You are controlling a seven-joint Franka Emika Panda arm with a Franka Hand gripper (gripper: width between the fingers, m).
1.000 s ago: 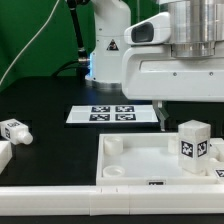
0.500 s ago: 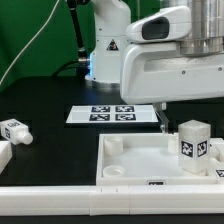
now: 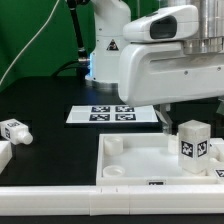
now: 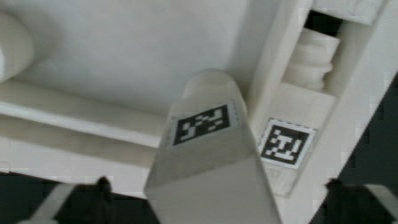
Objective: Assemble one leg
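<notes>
A leg stands upright on the right part of the large white panel. It is a chunky white post with a marker tag on its side. In the wrist view the same leg shows one tag and fills the middle. My gripper is open, with one dark fingertip on each side of the leg and a gap between each and the leg. In the exterior view the hand hangs just above this leg, which hides part of the fingers. A second leg lies on its side at the exterior view's left.
The marker board lies behind the panel, near the robot base. Another white part sits at the far left edge. A long white rail runs along the front.
The hand has turned in place. The upright leg and the other parts have not moved.
</notes>
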